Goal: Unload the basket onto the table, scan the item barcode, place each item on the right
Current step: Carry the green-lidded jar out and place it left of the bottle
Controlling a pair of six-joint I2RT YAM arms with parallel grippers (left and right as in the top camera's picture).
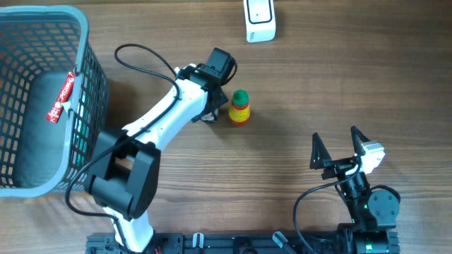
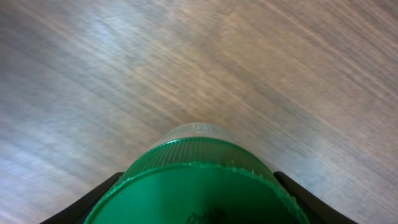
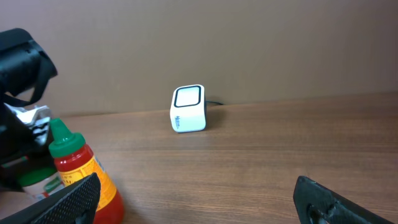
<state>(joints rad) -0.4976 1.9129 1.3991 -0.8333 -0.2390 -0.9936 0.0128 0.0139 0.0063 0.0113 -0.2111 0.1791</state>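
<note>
The worktop (image 1: pixel 296 85) carries a grey basket (image 1: pixel 85 42) at its far-left corner. My left gripper (image 1: pixel 224 107) is reached out to the middle of the worktop. My right gripper (image 1: pixel 334 132) hangs near the near-right edge, jaws spread wide and holding nothing. The white scanner (image 1: pixel 260 20) sits at the far edge, its window facing back toward me in the right wrist view.

The sauce bottle (image 1: pixel 241 107) stands upright mid-worktop, with another container's green lid filling the gap between my left fingers (image 2: pixel 93 202). They are part-way open on either side of it. They seem to touch, but from so close I cannot tell whether they truly grip.

To do this well I should seat the pads squarely below the lid. Then I would lift straight and carry the container to the scanner with its label turned toward the window.
</note>
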